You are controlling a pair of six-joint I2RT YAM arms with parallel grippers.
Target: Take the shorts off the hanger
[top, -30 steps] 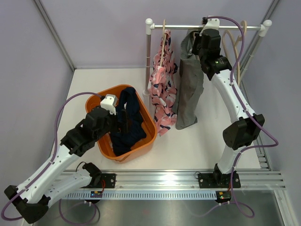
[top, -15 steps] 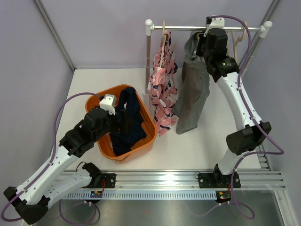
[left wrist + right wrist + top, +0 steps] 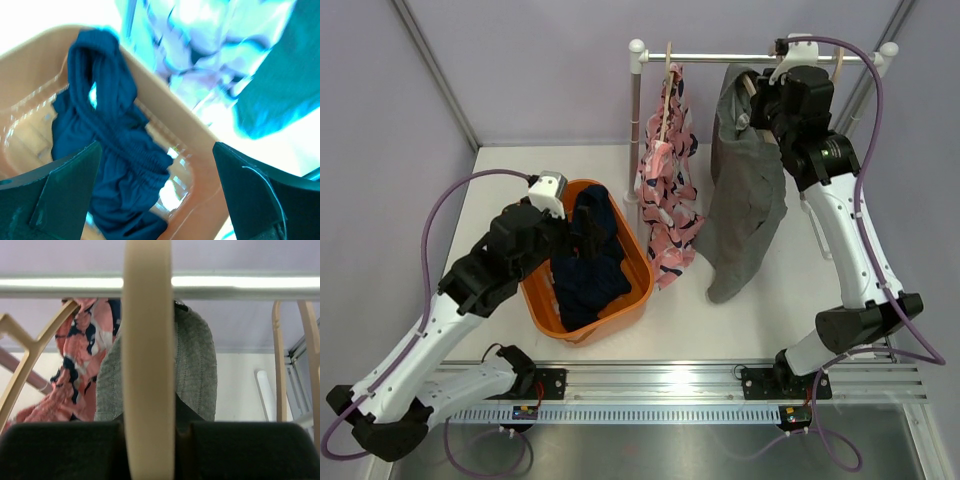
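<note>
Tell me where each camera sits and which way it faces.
Top external: above and behind the bases, looking down on the white table; both arms show.
Left wrist: over the orange plastic basket, facing down at the dark navy cloth shorts; spread fingers frame them.
Right wrist: at the metal rail, facing level; its fingers pinch a pale wooden hanger before the grey cloth shorts.
Shared: basket, in top and left wrist.

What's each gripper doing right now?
Left gripper: open, holding nothing.
Right gripper: closed on the wooden hanger carrying the grey shorts.
</note>
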